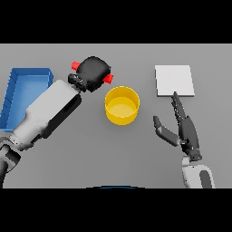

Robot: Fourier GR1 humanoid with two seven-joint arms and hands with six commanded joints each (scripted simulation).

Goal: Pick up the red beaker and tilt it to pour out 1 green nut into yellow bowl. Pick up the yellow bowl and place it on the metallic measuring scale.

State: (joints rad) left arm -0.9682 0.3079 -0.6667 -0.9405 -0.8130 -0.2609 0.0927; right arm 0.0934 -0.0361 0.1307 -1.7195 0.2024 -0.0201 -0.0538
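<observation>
Inside the closed left robot hand (94,72), red beaker (108,79), beside yellow bowl (122,105).

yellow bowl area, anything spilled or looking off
Nothing stands out. The yellow bowl sits upright on the table, no nut visible in it or around it. The left hand covers the red beaker; the right hand is open.

one head view looked steeply down on the grey table (136,154) from the robot's side, fairly near.
</observation>
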